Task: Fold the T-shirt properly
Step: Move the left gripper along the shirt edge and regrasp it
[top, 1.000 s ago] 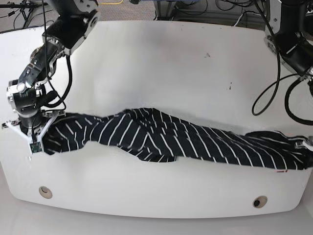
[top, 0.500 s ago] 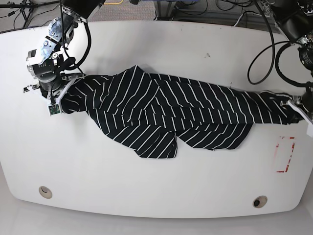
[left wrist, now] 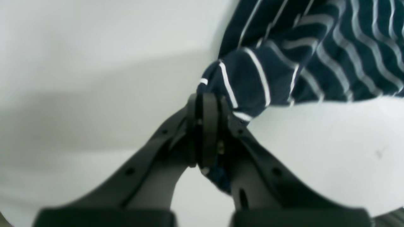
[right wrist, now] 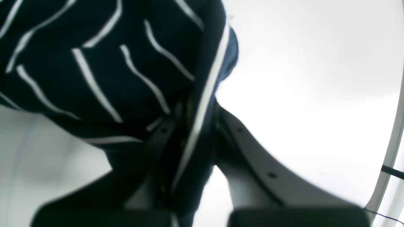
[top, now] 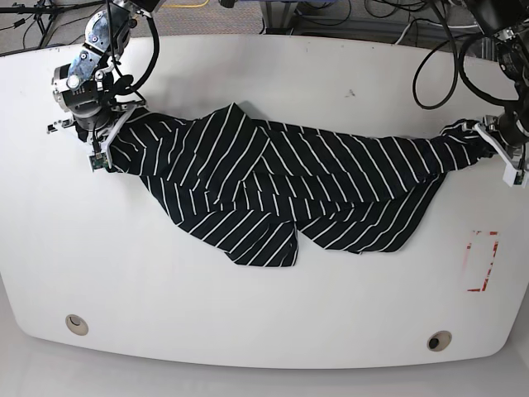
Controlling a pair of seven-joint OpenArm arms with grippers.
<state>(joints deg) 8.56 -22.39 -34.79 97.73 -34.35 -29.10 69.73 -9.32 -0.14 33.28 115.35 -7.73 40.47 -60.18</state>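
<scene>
One T-shirt, black with thin white stripes, stretched between claws. Two claws: right claw and left claw, each pinching one end of shirt. One white table beneath claws. Two round holes in table's near edge. One red outline mark below left claw.

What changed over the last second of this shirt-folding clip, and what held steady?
Both arms carried the T-shirt away from the table's near edge toward its far side. It opened from a bunched strip into a wider spread. That uncovered a red rectangle mark. The left gripper and right gripper stayed clamped on opposite ends.
</scene>
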